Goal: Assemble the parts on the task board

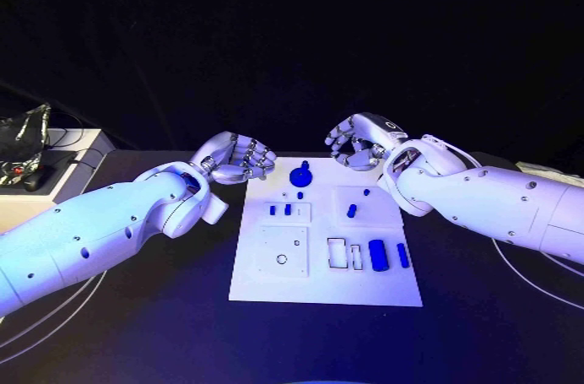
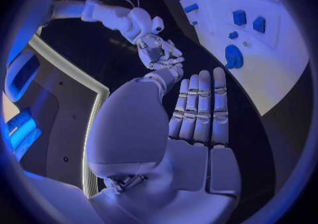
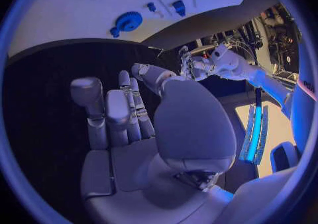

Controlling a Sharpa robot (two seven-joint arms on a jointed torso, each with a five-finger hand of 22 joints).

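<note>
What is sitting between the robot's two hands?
In the head view, the far end of the white task board lies between the left hand and the right hand, with a round blue gear part on it.

the right hand [image 3: 126, 128] hangs palm-open, fingers apart, holding nothing — beyond its fingertips the white task board [image 3: 79, 12] carries a blue gear [image 3: 129, 21] and small blue parts [image 3: 178, 7]; the left hand [image 3: 192, 65] hovers just off to its side.
</note>
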